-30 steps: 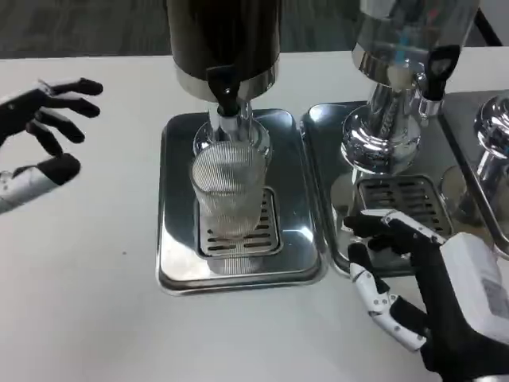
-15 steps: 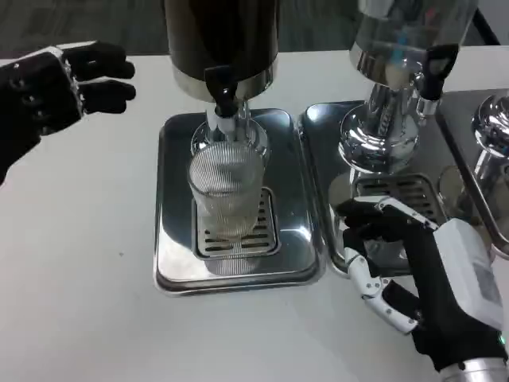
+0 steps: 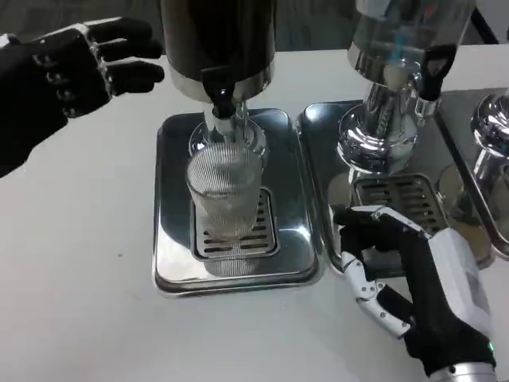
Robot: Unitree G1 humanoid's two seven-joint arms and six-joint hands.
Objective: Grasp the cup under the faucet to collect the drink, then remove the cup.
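The ribbed glass cup (image 3: 225, 193) stands on the drip tray (image 3: 298, 199) under the black faucet (image 3: 219, 89). The right hand (image 3: 413, 278), fingers partly curled and empty, should close squarely around the cup's right side. The left hand (image 3: 67, 68), open, hovers far left near the dispenser (image 3: 219, 40).

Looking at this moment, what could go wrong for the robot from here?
1. The left hand is raised near the dark dispenser; reaching for the black tap lever, it could bump the body instead.
2. The ribbed clear glass cup stands unheld on the steel drip tray; a nudge might tip it.
3. The right hand lies over the neighbouring tray's edge; moving toward the cup, its fingers might catch the rims.
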